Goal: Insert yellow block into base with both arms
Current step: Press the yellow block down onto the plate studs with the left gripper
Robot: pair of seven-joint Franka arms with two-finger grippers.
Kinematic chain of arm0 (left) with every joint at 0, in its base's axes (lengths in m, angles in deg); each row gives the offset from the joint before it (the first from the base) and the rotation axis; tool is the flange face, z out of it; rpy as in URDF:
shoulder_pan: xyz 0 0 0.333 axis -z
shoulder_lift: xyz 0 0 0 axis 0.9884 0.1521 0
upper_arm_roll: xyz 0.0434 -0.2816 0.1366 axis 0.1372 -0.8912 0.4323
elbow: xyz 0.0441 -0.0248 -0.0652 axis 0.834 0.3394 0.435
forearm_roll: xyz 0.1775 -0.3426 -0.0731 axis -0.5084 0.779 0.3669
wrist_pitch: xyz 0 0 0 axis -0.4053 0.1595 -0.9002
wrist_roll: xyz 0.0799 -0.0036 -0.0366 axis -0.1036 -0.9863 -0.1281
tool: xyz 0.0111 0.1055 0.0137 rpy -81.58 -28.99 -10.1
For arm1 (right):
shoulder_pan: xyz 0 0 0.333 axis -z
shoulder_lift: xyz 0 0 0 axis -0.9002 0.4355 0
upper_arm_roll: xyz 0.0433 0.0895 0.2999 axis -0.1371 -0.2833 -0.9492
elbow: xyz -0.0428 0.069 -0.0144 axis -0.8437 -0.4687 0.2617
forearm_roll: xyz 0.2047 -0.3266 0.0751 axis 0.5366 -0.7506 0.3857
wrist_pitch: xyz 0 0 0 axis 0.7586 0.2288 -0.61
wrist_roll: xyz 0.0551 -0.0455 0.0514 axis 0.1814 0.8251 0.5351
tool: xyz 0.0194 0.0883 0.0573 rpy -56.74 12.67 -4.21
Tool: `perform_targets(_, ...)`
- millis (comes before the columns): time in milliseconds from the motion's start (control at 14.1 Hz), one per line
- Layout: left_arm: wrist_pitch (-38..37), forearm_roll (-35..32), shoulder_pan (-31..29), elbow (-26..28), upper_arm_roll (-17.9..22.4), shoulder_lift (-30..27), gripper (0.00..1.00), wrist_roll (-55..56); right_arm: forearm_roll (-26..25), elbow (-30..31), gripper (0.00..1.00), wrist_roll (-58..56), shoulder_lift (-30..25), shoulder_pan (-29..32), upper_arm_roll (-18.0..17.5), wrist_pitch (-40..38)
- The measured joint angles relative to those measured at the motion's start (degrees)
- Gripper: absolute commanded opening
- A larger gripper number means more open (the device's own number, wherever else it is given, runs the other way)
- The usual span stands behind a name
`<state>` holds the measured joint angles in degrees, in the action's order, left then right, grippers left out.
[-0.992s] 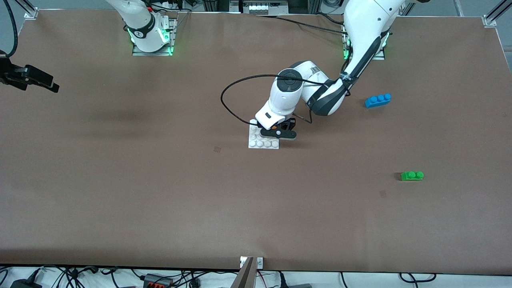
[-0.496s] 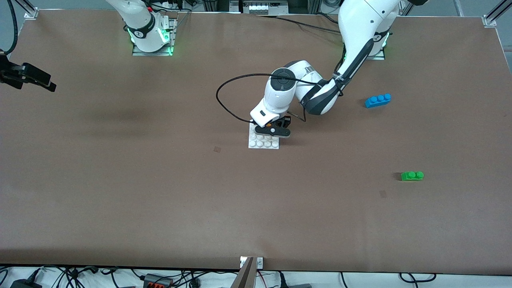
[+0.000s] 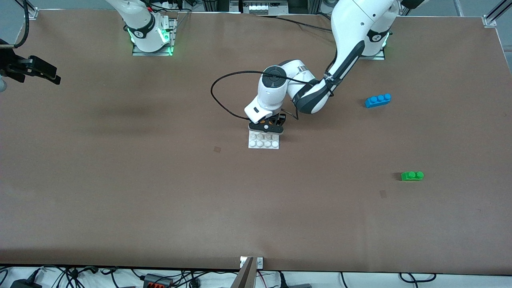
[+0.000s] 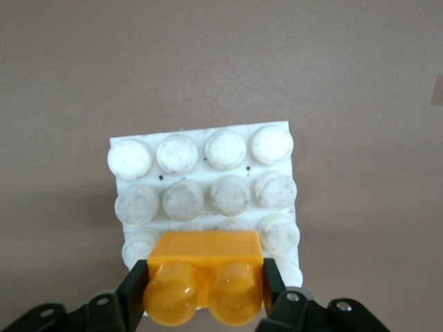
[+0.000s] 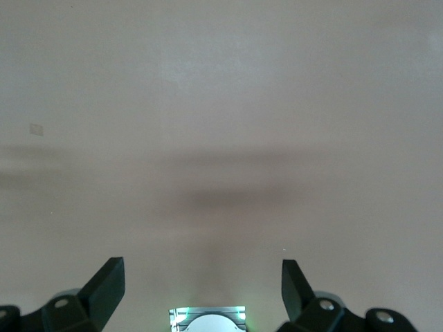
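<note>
Yellow block (image 4: 205,277) is clamped between the left gripper (image 4: 205,294) fingers (image 4: 134,292), one black pad on each short end. The block is a small yellow-orange brick with a glossy, slightly translucent look; two round studs are seen side by side, facing the wrist camera. In the front view only a speck of orange (image 3: 268,126) is visible under the gripper body.

The block is held over the base (image 4: 201,173), at the edge row nearest the arms' bases. Whether it is touching the studs underneath cannot be told. The base is a white square plate with a 4x4 stud grid; stud tops are scuffed and greyish, with dark specks between them. It lies flat on the brown table (image 3: 120,180) near the middle, and the rows nearer the front camera (image 3: 264,143) are uncovered.

The left arm (image 3: 312,92) is bent down from its base to the plate, with a black cable looped beside it.

The right gripper (image 3: 36,70) is parked high over the right arm's end of the table, waiting; its fingers (image 5: 107,283) are spread wide with nothing between them.

A blue brick (image 3: 378,100) and a green brick (image 3: 412,175) lie toward the left arm's end, the green one nearer the front camera, both well apart from the base
</note>
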<state>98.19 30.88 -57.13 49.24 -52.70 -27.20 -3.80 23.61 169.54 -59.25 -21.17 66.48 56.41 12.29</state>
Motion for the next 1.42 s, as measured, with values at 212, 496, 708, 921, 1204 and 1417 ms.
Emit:
perform_targets(212,-0.01,-0.06,0.0,-0.62,0.16,0.46,0.58,0.27,0.75,0.0,1.0,0.01,0.03,-0.15,0.92,0.01)
perform_targets(496,-0.15,-0.31,-0.01,-1.94,0.4,1.38,0.58,0.34,1.88,0.0,1.0,-0.01,0.27,-1.62,4.14,0.01)
perform_targets(708,-0.47,-2.86,0.11,-2.08,0.4,2.15,0.58,2.22,1.88,0.0,1.0,-0.01,0.27,-2.21,4.17,0.01)
perform_targets(921,-1.3,-4.06,0.62,-2.22,0.39,2.63,1.0,3.35,1.88,0.0,1.0,-0.01,0.31,-2.58,4.17,-0.06)
perform_targets(1204,-6.11,-4.06,0.63,-5.72,0.39,2.73,1.0,3.45,1.87,0.0,1.0,-0.01,0.34,-2.79,4.18,-0.06)
perform_targets(1417,-13.41,-4.06,0.51,-11.48,0.4,2.68,1.0,3.19,1.87,0.0,1.0,-0.01,0.37,-2.79,4.18,-0.06)
